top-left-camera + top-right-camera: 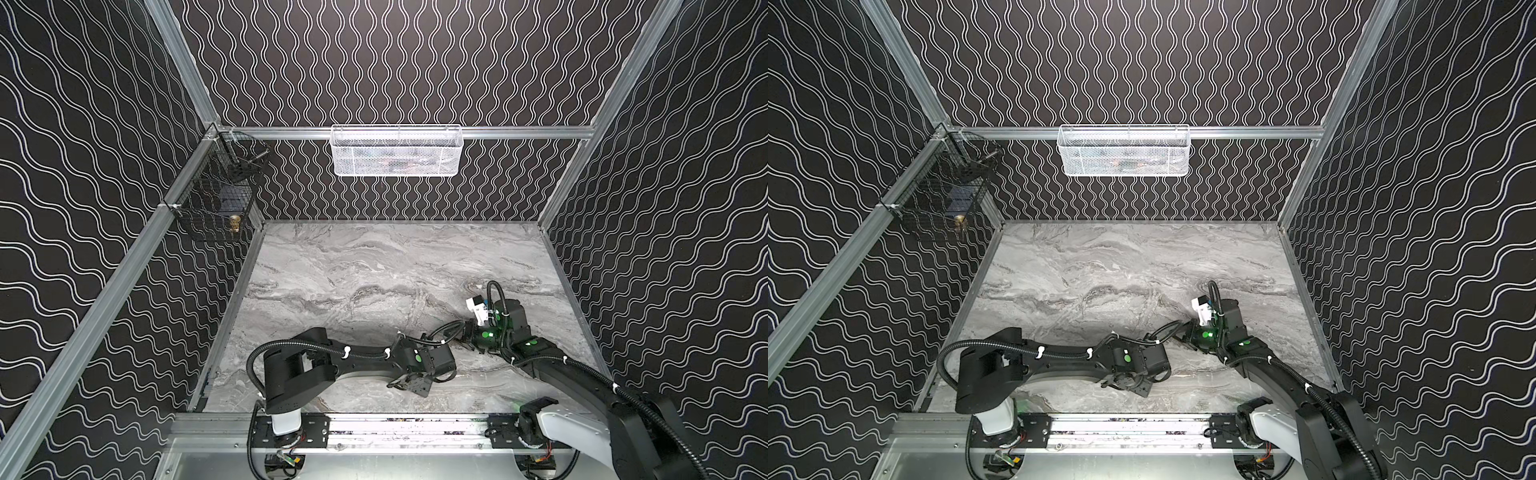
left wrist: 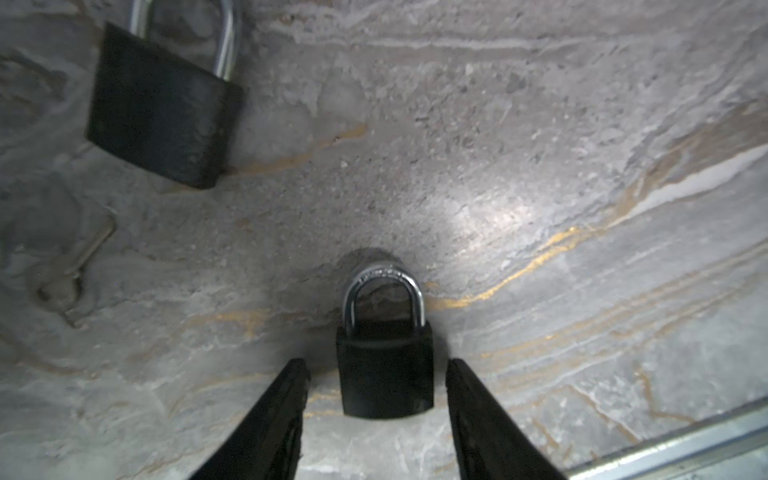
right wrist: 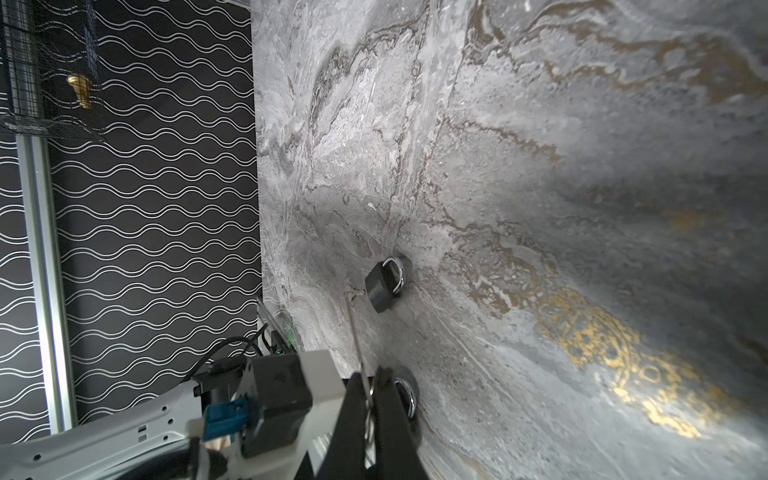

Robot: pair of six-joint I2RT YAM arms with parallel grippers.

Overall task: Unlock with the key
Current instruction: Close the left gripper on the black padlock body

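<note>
A small black padlock with a steel shackle lies on the marble table between the fingers of my left gripper. The jaws stand open, with a gap on each side of the lock body. A second, larger-looking black padlock lies further off, with a loose silver key on the table near its base. In the right wrist view my right gripper is shut on a thin silver key, seen edge-on and sticking out past the fingertips. That view also shows the far padlock. The near one's shackle peeks out behind the fingers.
A black wire basket holding a brass piece hangs on the left wall rail. A white mesh basket hangs on the back rail. The table's metal front rail runs close to the left gripper. Both arms crowd the front middle of the table.
</note>
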